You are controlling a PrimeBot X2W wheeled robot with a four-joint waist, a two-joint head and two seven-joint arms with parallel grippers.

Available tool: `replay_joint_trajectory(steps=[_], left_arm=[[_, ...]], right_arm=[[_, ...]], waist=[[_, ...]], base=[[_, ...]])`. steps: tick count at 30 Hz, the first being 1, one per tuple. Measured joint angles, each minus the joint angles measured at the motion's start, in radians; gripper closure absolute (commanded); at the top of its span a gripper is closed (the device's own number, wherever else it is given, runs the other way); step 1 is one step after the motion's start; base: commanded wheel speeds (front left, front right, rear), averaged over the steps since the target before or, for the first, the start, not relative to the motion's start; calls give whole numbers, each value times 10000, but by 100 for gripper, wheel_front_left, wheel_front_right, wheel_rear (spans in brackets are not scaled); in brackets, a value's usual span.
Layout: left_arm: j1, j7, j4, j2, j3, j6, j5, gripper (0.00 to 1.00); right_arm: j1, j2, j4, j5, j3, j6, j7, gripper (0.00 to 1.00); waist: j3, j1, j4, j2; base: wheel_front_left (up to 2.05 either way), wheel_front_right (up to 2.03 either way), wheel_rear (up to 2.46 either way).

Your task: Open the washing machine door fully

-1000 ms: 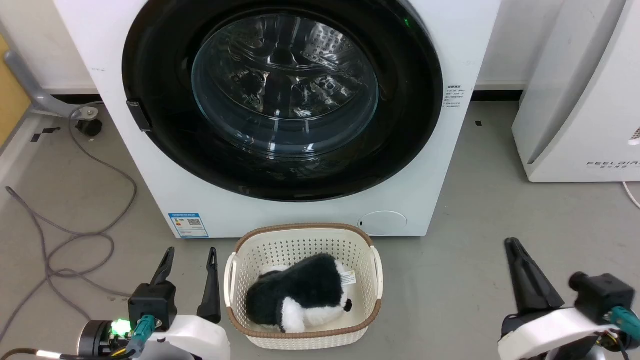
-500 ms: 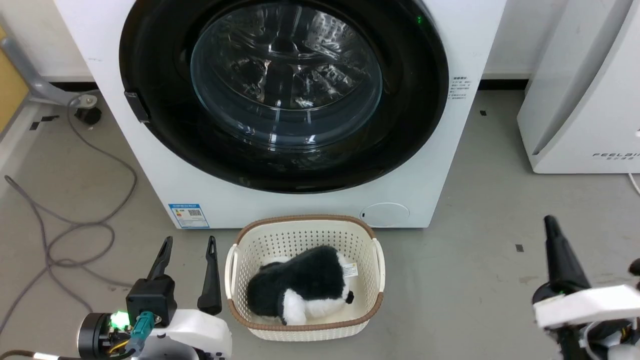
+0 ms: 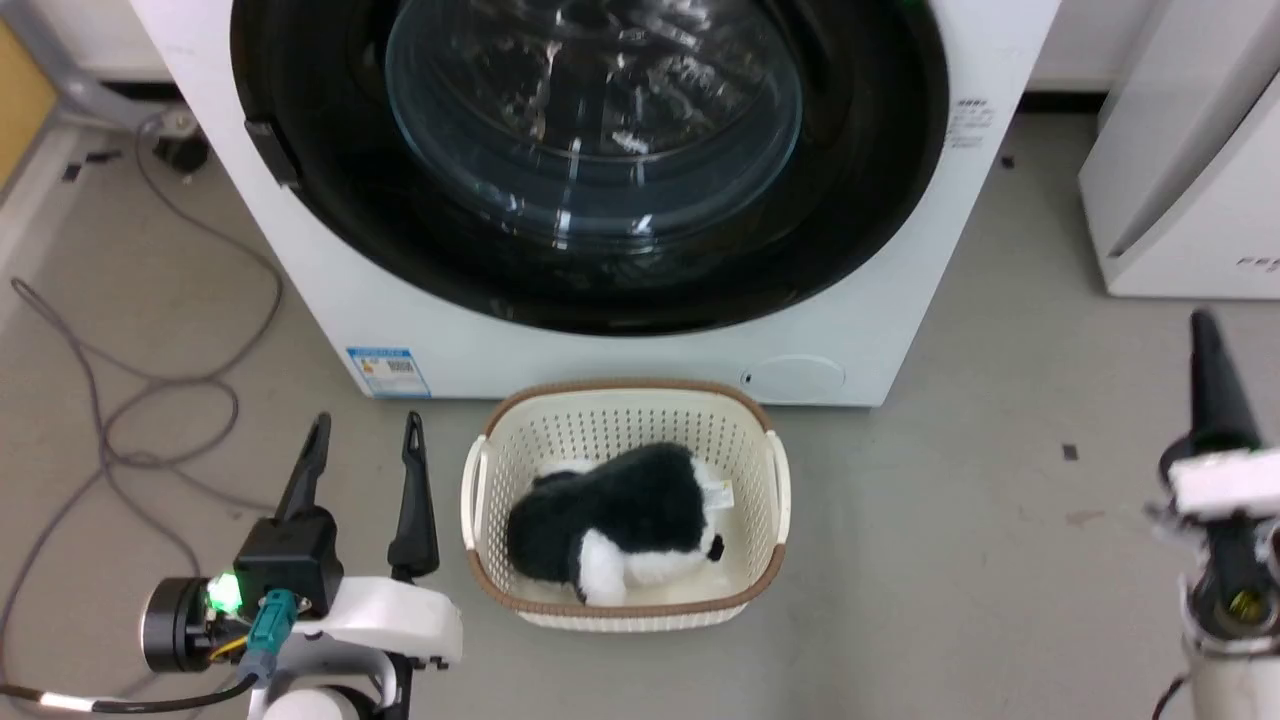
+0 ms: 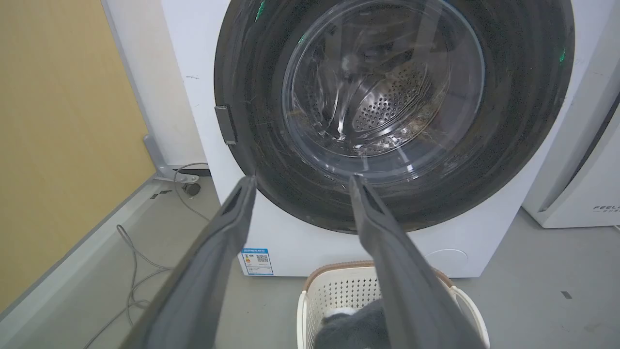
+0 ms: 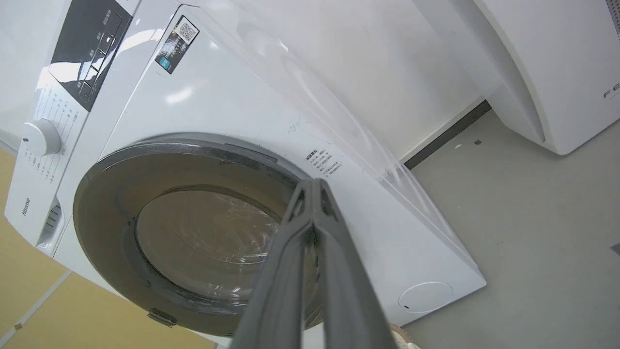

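Door (image 3: 590,120), one only, looks shut on the one washer (image 3: 620,360), behind one basket (image 3: 625,384). The left gripper (image 3: 366,425) is spread wide and empty.

Left wrist: one dark tab (image 4: 225,125) on the rim, handle or hinge unclear.

Right wrist: the right gripper (image 5: 314,186) is pinched closed, empty.

Likely heavy, rigid and glass-slick; pull at the rim edge.
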Motion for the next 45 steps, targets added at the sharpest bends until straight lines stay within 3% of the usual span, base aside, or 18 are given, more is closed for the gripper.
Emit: replay_joint_trajectory(steps=[13,30,45], left_arm=[[-599,-257,-268,-2,-125,290,-167,0],[-1326,-627,-545,-2,-422,721,-382,0],[-1783,-930,-640,-2,-627,1124,-556,0]], right_arm=[[-2926,-614,1183,1252,29,0,-213,100],[-6645,-1369,3398,2249,1095,-2,-464,100],[-8454,-1584,5089,3202,2362,-2,585,100]], waist=[[1136,0,313,0],[2477,0,873,0],[3208,0,1224,0]], base=[[0,0,0],[0,0,0],[0,0,0]])
